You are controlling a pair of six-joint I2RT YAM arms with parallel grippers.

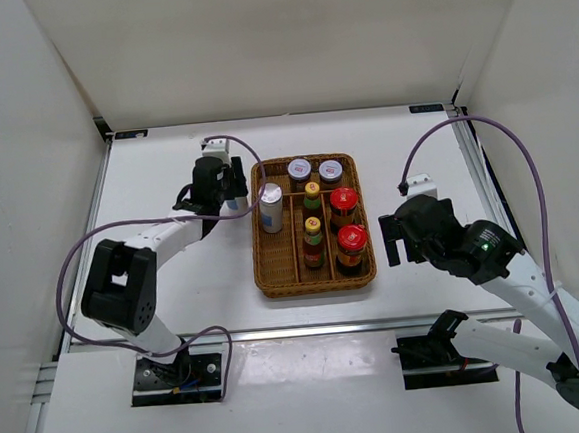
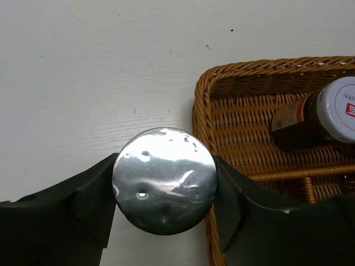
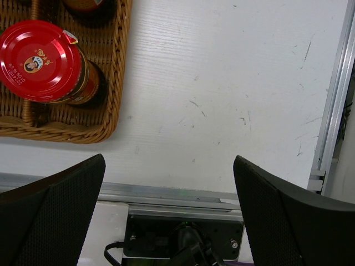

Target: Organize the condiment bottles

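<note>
The white table (image 1: 165, 166) is carrying a brown wicker tray (image 1: 315, 287) with dividers, sitting centrally between the two arms.

The left arm (image 1: 151, 242) is reaching toward the tray's left wall, and the right arm (image 1: 514, 269) is hanging over bare table to the right of the tray.

The left gripper (image 2: 165, 180) is clamping its fingers (image 2: 94, 194) on either side of one silver-capped shaker (image 2: 165, 166). In the left wrist view the cap is sitting just outside the tray's left rim, above the table. The right gripper (image 3: 169, 166) is holding its fingers (image 3: 66, 205) wide apart with nothing between them, close to the tray's near right corner.

Seven bottles are standing upright in the tray:
- The second white shaker (image 1: 271, 208) is occupying the left column.
- The two yellow-capped bottles (image 1: 313, 220) are standing one behind the other in the middle column.
- The two red-lidded jars (image 1: 347, 224) are filling the right column.
- The two grey-lidded jars (image 1: 314, 168) are sitting side by side along the far end.
</note>
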